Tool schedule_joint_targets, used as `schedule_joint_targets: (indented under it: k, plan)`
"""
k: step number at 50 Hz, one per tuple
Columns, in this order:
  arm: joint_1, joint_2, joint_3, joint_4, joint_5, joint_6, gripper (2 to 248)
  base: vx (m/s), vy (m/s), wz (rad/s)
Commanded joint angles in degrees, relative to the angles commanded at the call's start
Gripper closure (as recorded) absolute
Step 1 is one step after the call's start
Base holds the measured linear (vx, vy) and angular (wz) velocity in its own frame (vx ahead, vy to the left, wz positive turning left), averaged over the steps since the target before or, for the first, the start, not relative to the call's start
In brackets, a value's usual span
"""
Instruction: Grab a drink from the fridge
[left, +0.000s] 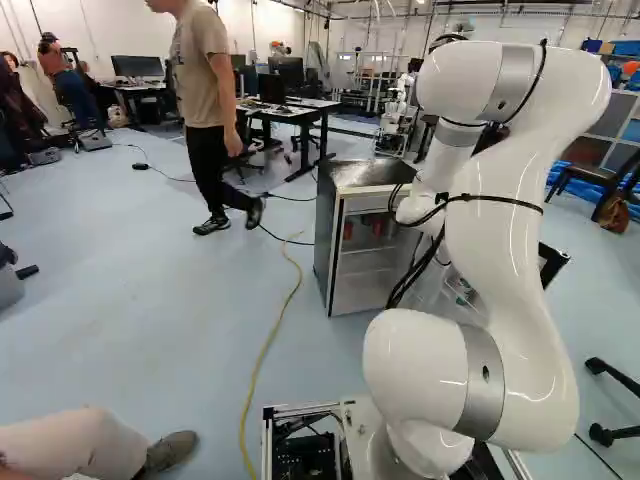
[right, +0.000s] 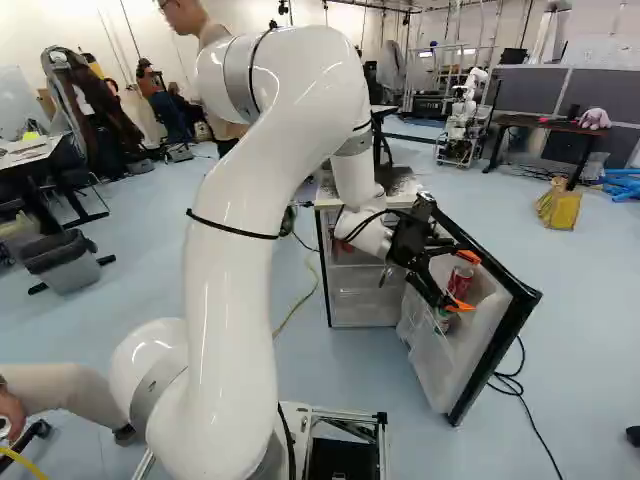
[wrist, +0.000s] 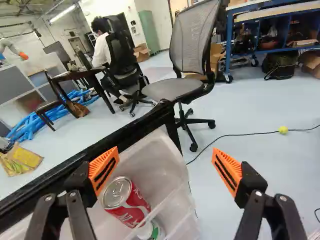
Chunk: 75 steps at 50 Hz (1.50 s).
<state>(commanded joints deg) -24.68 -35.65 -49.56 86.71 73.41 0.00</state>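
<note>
At the open door of a small fridge, a black gripper reaches over the shelves, its orange-padded fingers spread wide around nothing gripped

A red soda can sits in the clear door bin, its silver top showing in the wrist view between the lines of the two fingers, much nearer one than the other; a second container, partly hidden and marked with green and white, sits just beside it, while a mesh-backed office chair stands on the blue floor beyond the door's black edge
</note>
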Motion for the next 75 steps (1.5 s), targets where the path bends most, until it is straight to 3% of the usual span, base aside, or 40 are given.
schedule_joint_targets:
  k: [21,75]
  plan:
    - [1.8,4.7,8.5,-8.4,0.0,0.0,3,0.0,0.0,0.0]
    - [8.3,18.3,29.0,-40.6,-3.7,0.0,3,0.0,0.0,0.0]
